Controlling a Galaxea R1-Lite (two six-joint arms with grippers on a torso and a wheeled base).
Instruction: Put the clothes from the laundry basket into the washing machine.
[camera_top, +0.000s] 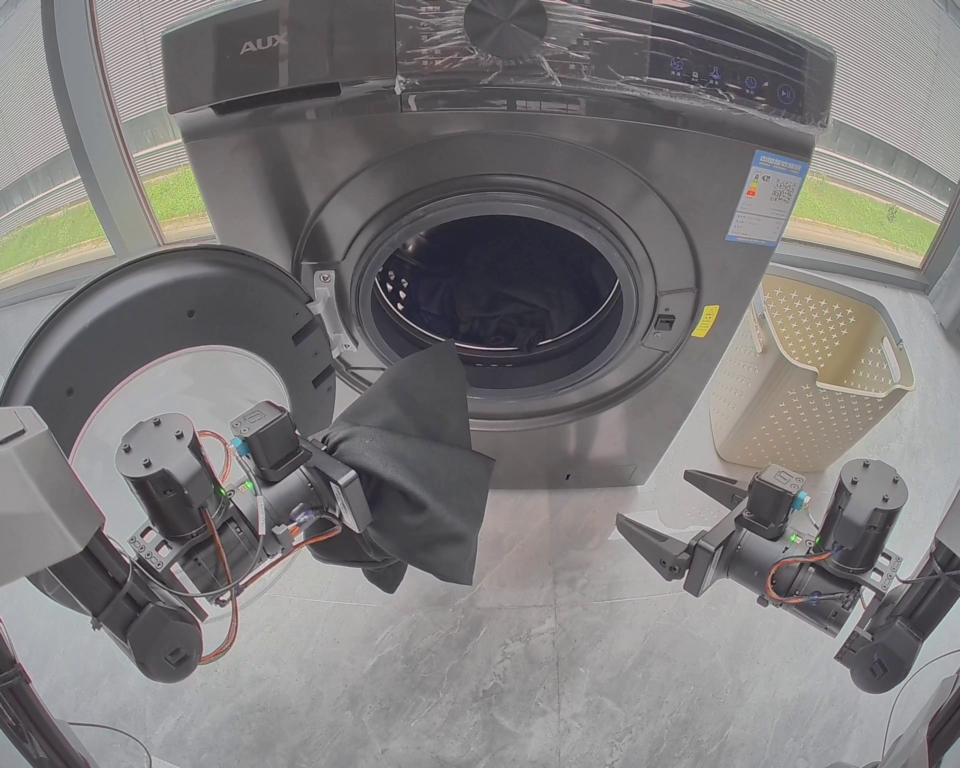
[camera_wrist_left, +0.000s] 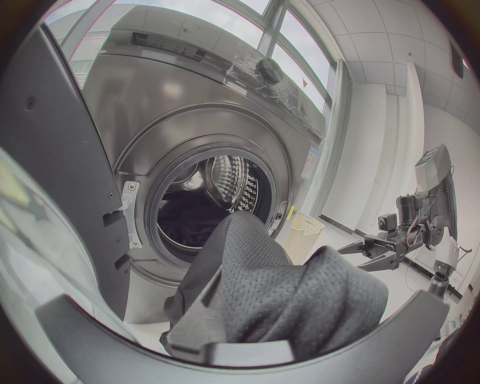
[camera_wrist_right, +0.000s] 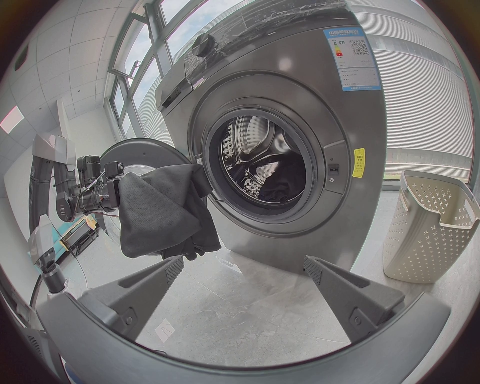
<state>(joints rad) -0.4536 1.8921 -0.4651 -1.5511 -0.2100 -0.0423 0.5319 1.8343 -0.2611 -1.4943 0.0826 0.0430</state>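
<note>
The left claw (camera_top: 350, 500) is clamped on one dark garment (camera_top: 420, 460), its fingers buried in the bunched cloth. The garment hangs in the air just ahead of that claw. One corner stands up toward the lower lip of the drum opening (camera_top: 500, 290), which lies ahead of and above the claw, and loose folds sag below it. The open door (camera_top: 170, 320) stands close on the claw's outer side.

The cloth looks like a fine knit: soft, limp and light, with no stiffness of its own. I judge it will drape and trail rather than keep any shape, and it is not slippery or fragile. A hold on a thick bunch near its middle suits it best. A grip at an edge would leave a long tail that could catch on the door seal or latch.

The right claw (camera_top: 658, 503) holds nothing, and its fingers stand wide apart above the floor (camera_top: 520, 650). The laundry basket (camera_top: 770, 400) stands ahead of it on its outer side, beside the washing machine (camera_top: 600, 180).

By count there is one garment in the claw, one basket, one machine and two claws. A dark heap (camera_wrist_right: 282, 182) lies inside the drum, and I cannot tell how many pieces it holds. The basket's bottom is hidden, so what is left in it cannot be counted.
</note>
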